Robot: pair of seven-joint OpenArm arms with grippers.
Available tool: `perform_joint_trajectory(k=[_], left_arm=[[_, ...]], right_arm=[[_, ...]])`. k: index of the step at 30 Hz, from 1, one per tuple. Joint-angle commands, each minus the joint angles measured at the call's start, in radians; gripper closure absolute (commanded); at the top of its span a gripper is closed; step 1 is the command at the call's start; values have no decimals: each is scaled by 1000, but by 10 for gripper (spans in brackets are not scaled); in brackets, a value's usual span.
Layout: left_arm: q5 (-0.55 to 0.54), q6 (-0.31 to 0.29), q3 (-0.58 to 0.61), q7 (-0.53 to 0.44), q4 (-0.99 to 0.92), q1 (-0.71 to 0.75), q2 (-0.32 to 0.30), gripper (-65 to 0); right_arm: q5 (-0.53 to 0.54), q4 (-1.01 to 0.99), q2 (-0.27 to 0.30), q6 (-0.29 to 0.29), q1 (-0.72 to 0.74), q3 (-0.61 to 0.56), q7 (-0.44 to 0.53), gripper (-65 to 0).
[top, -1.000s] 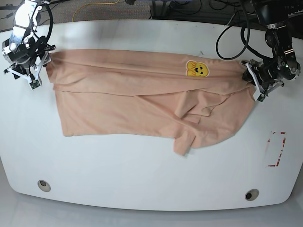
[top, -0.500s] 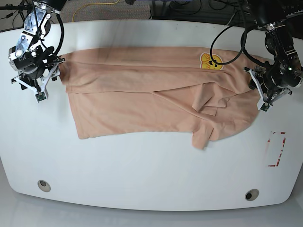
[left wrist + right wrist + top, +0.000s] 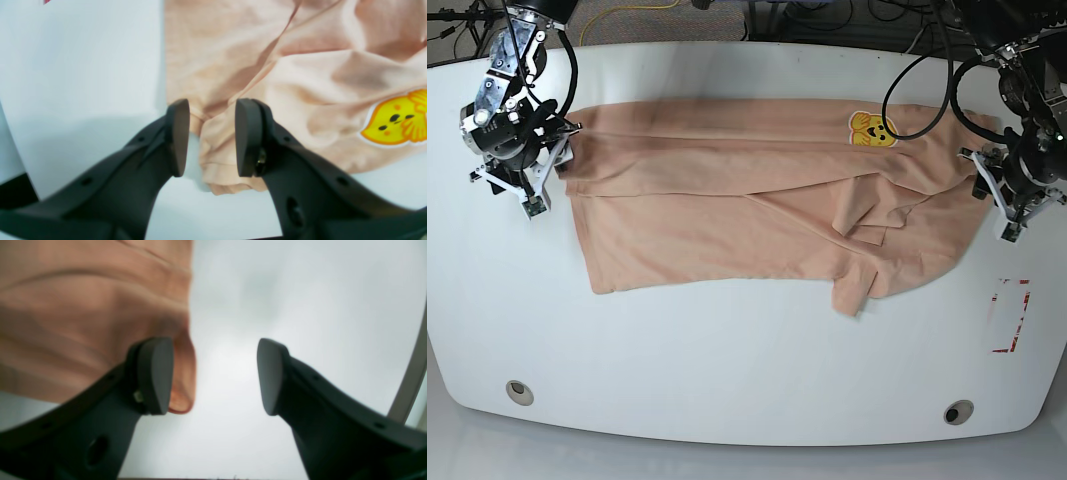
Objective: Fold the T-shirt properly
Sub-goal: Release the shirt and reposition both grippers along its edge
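Spread crosswise over the upper half of the white table (image 3: 747, 380), the T-shirt (image 3: 727, 200) lies rumpled between two grippers, the left gripper (image 3: 208, 136) half-parted and empty above the cloth, the right gripper (image 3: 215, 376) gaping, neither pad touching cloth, seemingly for pulling it flat.

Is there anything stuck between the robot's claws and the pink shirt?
No, nothing visible. The left gripper has nothing between its open jaws, high above the T-shirt, and the right gripper is open above the shirt's edge.
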Motion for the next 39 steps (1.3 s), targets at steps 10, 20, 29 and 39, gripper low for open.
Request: perform_joint_trajectory(k=[10,20,29,39], left_arm=[[24,-1,19,-13,-57,-9,-10,-217],[154,-1,48,-15,-65,105,-12,-217],[170,-1,51,-66,-66,140,-49,-217],[196,-1,50,-62,-59,142,-50,-217]], right_arm=[[-4,10,-41,-2,120,-1,14,-379],[-6,-142,-55,-2,247,-16,60,-379],[-6,-392,-55,-2,389,-13,187,-379],[-1,-518,-25,-2,445,-18,219,-379]])
